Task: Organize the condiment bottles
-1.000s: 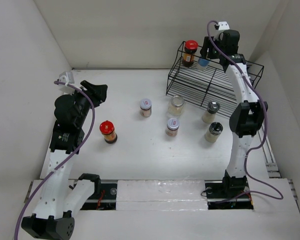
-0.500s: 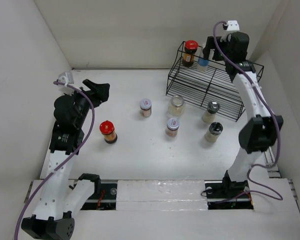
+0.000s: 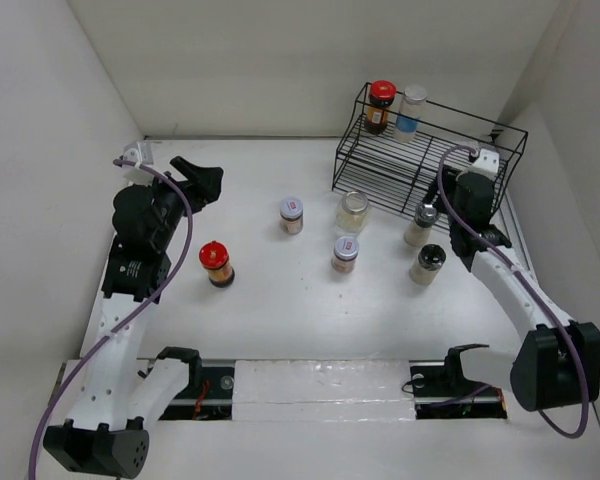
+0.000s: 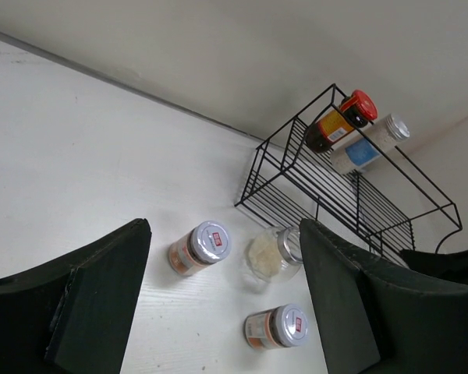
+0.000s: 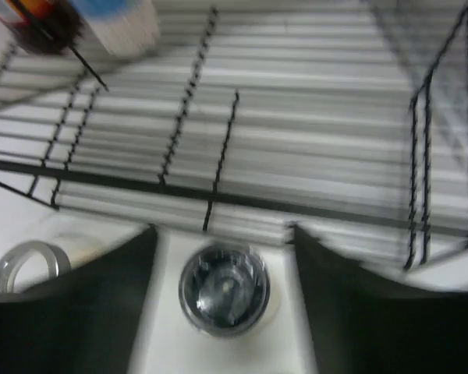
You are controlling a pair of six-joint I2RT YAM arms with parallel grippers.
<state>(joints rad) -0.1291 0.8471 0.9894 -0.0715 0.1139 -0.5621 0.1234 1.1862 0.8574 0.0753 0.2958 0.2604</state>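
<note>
A red-lidded jar (image 3: 381,105) and a white-capped, blue-labelled bottle (image 3: 411,110) stand side by side on the black wire rack's (image 3: 435,165) upper back shelf. On the table stand another red-lidded jar (image 3: 216,263), two silver-lidded orange jars (image 3: 291,214) (image 3: 345,253), a clear pale jar (image 3: 353,211) and two dark-lidded pale jars (image 3: 421,223) (image 3: 427,263). My right gripper (image 3: 448,212) is open and empty just right of the farther dark-lidded jar, which shows between its fingers in the right wrist view (image 5: 223,290). My left gripper (image 3: 202,180) is open and empty, raised over the table's left.
The rack stands at the back right against the wall. In the left wrist view the gripper (image 4: 225,227) frames the silver-lidded jars (image 4: 199,248) (image 4: 277,326) and the clear jar (image 4: 273,251). White walls close in the table on three sides.
My right arm has let go of the white-capped bottle on the rack's upper shelf and swung down and back to the dark-lidded jar. The left arm has barely moved.
</note>
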